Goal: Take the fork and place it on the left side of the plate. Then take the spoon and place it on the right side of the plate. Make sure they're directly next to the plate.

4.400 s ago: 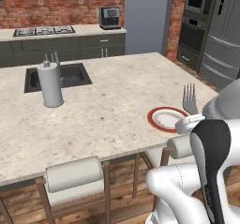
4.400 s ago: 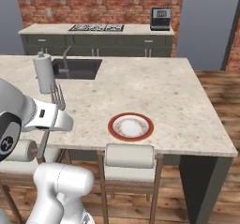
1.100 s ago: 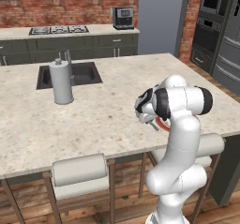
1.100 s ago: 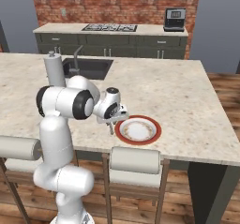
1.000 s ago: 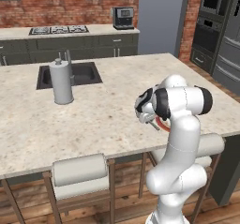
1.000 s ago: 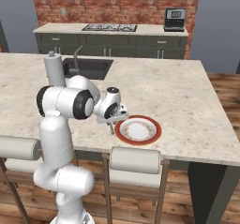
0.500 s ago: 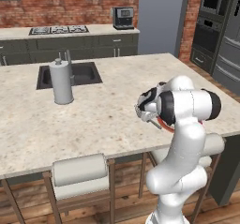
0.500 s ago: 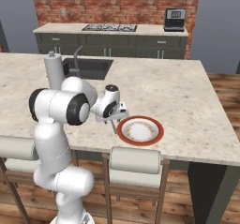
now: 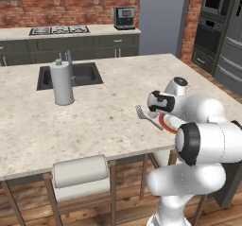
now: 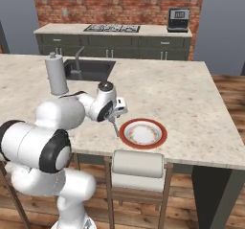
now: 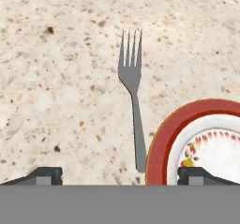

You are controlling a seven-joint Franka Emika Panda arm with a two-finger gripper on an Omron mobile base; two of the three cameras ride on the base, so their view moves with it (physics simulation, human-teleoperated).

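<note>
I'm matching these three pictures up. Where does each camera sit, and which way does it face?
Left base view: behind the arm's left, facing forward and down over the counter; arm at lower right.
Right base view: behind its right, same counter; arm at lower left.
Hand view: on the hand, looking down past the open gripper.
All three share the fork beside the plate.

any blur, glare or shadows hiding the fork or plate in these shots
Hand view: fork and plate rim crisp, even light, barely any shadow. Left base view: fork small but clear, the arm hides most of the plate. Right base view: plate unobstructed, no glare.
</note>
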